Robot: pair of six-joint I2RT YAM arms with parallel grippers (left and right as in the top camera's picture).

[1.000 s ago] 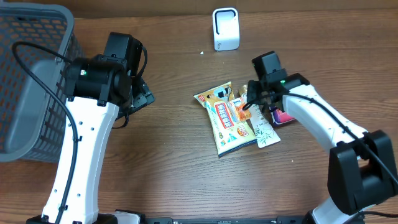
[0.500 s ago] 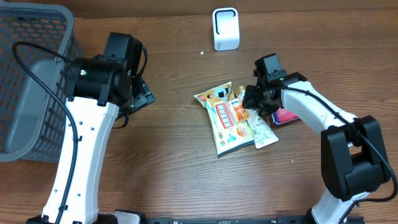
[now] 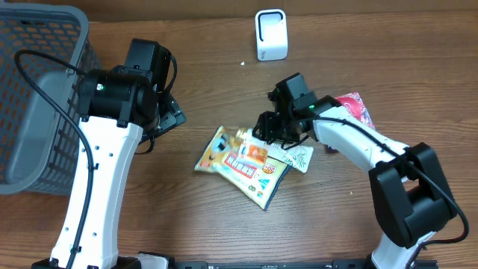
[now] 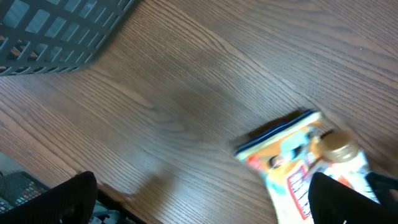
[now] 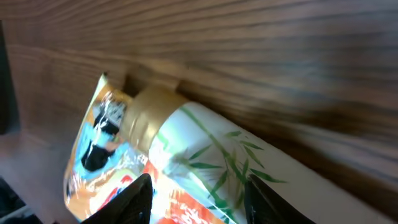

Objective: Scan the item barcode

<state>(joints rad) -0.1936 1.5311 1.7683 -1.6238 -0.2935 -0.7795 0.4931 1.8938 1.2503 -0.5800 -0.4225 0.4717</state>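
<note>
The left claw (image 4: pixel 205 208) was held wide above the worktop (image 4: pixel 186 93); the right claw (image 5: pixel 196 199) was set astride the bamboo-print pouch (image 5: pixel 211 146), grip not discernible.

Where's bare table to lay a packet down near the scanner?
Bare wood lies between the white scanner and the snack packets, and at the far right beyond the pink packet. Crowded: the centre, where the right gripper hangs over those packets.
</note>
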